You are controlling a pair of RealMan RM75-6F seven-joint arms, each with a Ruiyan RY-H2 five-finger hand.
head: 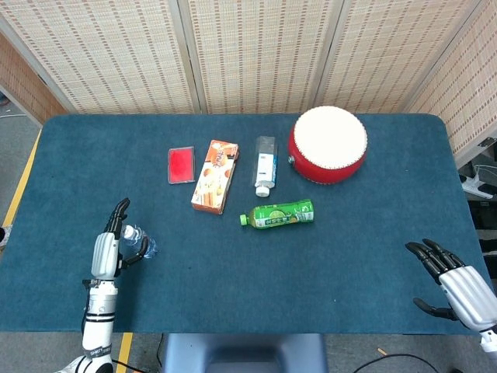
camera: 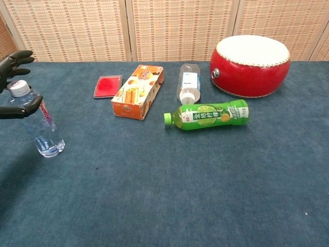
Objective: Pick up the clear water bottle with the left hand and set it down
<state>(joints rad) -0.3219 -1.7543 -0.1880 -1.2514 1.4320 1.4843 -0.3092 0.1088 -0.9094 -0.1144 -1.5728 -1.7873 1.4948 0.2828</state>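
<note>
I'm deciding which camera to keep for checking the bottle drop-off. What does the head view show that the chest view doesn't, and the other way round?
Only the head view shows the right hand, open over the table's near right edge, plus the left forearm and the whole table.

Only the chest view shows the clear water bottle side-on: tilted, base on the table, with the left hand by its cap, fingers spread.

Both show the left hand, that bottle, the red drum, green bottle, orange box, red card and the lying white-labelled bottle.
</note>
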